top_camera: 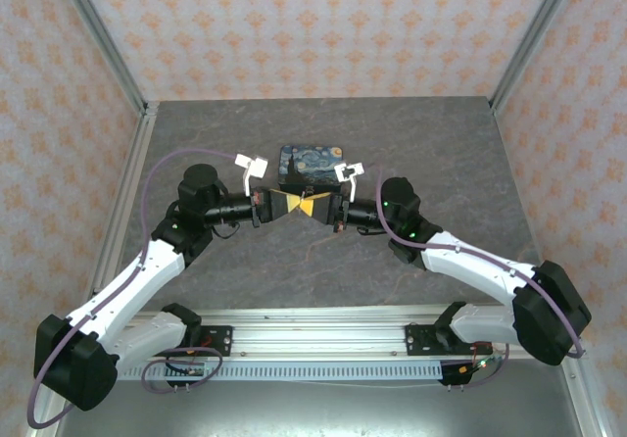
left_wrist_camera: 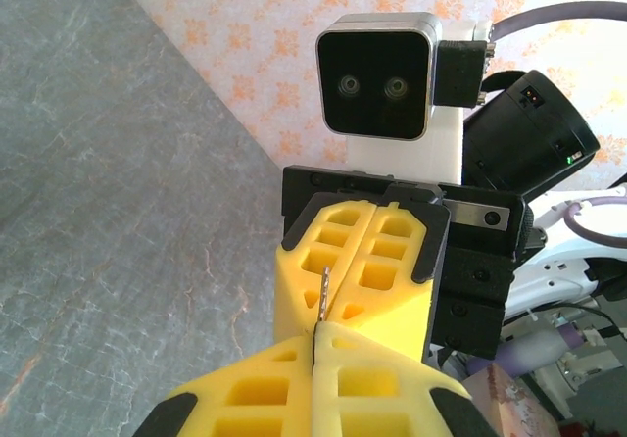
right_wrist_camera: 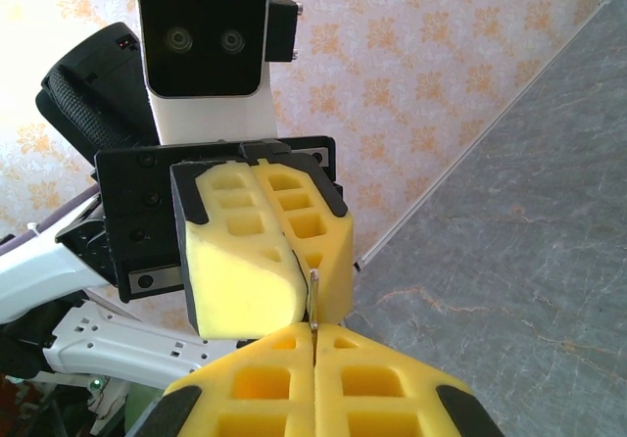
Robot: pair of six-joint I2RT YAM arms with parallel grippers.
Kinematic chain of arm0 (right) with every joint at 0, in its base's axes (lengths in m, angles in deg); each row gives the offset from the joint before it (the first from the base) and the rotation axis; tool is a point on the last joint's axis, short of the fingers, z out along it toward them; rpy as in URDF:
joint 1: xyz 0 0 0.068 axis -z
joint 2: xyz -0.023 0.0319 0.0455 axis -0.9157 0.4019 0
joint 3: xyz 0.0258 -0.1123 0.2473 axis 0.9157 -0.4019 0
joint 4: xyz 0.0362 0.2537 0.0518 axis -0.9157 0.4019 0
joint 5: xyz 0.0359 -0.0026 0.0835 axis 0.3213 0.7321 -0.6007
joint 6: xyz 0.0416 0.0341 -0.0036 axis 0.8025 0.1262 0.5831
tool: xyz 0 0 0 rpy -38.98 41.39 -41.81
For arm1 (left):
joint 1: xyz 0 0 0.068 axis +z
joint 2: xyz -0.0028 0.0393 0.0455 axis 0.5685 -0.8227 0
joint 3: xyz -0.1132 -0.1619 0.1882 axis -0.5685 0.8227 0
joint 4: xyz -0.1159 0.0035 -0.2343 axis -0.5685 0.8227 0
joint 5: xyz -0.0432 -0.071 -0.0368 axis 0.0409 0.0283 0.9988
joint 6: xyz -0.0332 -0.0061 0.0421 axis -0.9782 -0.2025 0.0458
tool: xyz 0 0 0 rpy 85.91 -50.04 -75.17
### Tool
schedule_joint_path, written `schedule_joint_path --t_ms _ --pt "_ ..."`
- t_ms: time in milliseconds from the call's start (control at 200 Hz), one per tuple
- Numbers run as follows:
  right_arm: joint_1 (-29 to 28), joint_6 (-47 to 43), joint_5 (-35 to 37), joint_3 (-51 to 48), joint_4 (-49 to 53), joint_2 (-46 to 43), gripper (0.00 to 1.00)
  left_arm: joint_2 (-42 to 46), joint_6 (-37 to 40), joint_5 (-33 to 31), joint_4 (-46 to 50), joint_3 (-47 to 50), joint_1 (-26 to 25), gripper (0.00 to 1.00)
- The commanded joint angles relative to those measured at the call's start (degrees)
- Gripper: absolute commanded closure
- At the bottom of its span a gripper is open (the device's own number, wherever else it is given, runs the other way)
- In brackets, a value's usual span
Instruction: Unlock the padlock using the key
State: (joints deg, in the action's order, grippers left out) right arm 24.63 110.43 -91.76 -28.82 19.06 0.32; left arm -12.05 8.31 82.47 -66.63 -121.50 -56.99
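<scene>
My two grippers meet tip to tip above the middle of the table, the left gripper [top_camera: 297, 205] coming from the left and the right gripper [top_camera: 308, 206] from the right. A slim metal key [left_wrist_camera: 323, 295] stands edge-on between them. In the left wrist view my left gripper [left_wrist_camera: 318, 331] is shut with the key sticking out of its tip toward the right gripper's yellow fingers [left_wrist_camera: 392, 261]. In the right wrist view the key [right_wrist_camera: 314, 300] rises from the shut right gripper [right_wrist_camera: 314, 331] to the seam of the left gripper's fingers [right_wrist_camera: 245, 261]. The padlock is out of view.
A blue-and-yellow swirly patterned box [top_camera: 312, 163] lies on the grey table [top_camera: 441, 153] just behind the grippers. Patterned walls with metal posts [top_camera: 103, 40] close in the back and sides. A rail [top_camera: 323, 334] runs along the near edge.
</scene>
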Motion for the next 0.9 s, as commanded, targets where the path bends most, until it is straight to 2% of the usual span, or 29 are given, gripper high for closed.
schedule_joint_path --t_ms 0,135,365,661,896 --pt "-0.2 -0.5 -0.8 2.7 -2.0 0.8 1.00 1.0 4.4 2.8 1.0 -1.0 -0.9 1.00" --pt "-0.2 -1.7 0.0 3.7 1.6 0.6 1.00 1.4 5.9 1.3 2.5 -1.6 -0.9 1.00" --pt "-0.2 -4.8 3.1 5.0 9.6 -1.2 0.82 1.2 6.3 -2.1 3.6 -1.8 -0.9 1.00" --pt "-0.2 -8.1 5.2 5.8 17.3 -4.8 0.76 0.7 7.2 -4.1 5.3 -1.9 -0.9 1.00" --pt "0.7 -9.4 2.5 7.9 22.6 -7.3 0.73 -0.5 11.6 -1.2 9.9 -4.2 -0.8 1.00"
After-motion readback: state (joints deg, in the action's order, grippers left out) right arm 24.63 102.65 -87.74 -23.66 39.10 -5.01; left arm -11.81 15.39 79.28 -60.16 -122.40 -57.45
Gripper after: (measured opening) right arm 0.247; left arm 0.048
